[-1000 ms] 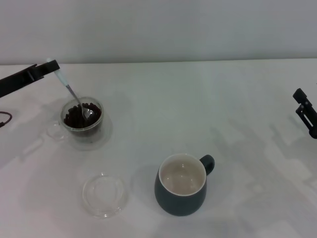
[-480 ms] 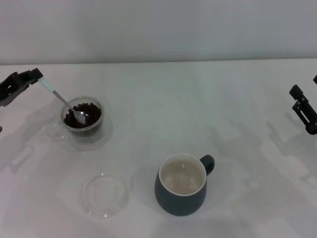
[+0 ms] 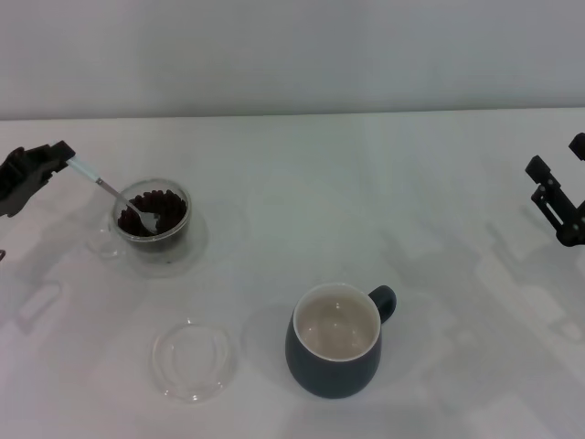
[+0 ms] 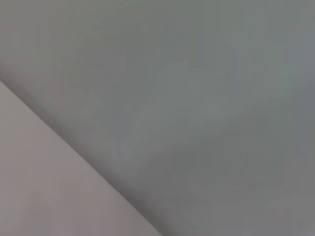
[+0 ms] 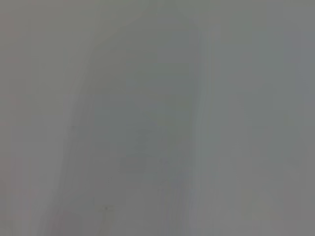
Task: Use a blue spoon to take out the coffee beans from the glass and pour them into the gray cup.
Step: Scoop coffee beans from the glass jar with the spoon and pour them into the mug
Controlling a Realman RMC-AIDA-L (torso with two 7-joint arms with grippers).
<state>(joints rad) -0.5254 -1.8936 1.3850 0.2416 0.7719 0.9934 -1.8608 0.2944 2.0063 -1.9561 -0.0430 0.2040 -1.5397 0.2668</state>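
In the head view the glass (image 3: pixel 153 225) stands at the left of the table, holding dark coffee beans (image 3: pixel 157 208). The blue spoon (image 3: pixel 111 195) slants from upper left down into the glass, its metal bowl resting on the beans. My left gripper (image 3: pixel 57 157) at the left edge is shut on the spoon's pale blue handle end. The gray cup (image 3: pixel 336 340) with its cream inside stands empty at the front centre, handle to the upper right. My right gripper (image 3: pixel 556 198) hangs at the right edge, away from everything. The right wrist view shows only blank grey, the left one the slanting edge where table meets wall.
A flat clear round glass dish (image 3: pixel 191 359) lies in front of the glass, left of the gray cup. The white table (image 3: pixel 366 201) meets a pale wall at the back.
My left gripper has drawn back left and down, tilting the spoon much flatter; its bowl stays in the glass. The right gripper has drifted slightly left.
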